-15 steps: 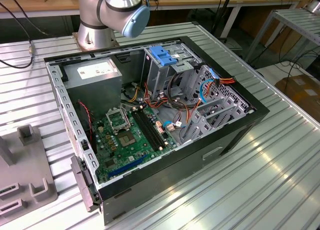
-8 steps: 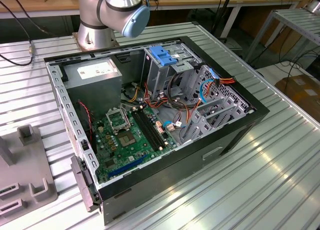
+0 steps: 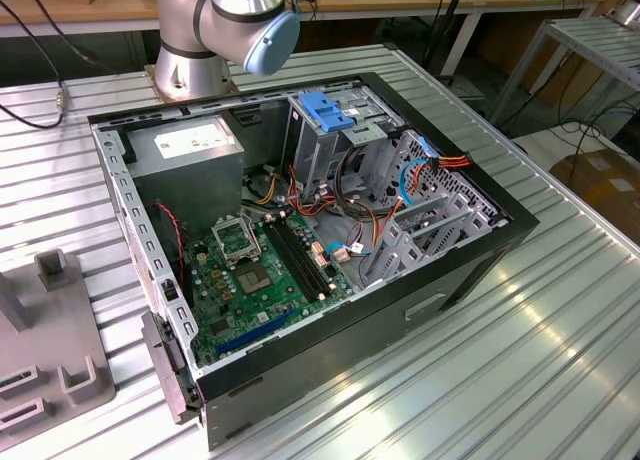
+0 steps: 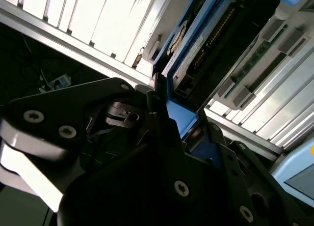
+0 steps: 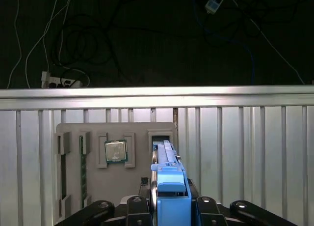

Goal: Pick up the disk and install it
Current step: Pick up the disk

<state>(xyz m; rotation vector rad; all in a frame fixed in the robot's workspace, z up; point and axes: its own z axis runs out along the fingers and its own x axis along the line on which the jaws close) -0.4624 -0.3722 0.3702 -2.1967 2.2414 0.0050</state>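
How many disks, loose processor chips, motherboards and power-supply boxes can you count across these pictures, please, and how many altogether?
disk, gripped in the tool: 1
processor chip, loose on the grey tray: 1
motherboard: 1
power-supply box: 1
Total: 4

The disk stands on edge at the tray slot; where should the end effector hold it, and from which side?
Take the disk by its blue bracket end, from straight above the grey tray, pinching across the two broad faces. It stands edge-up at the slot, so that narrow end is the free part. The end effector is shut on it there.
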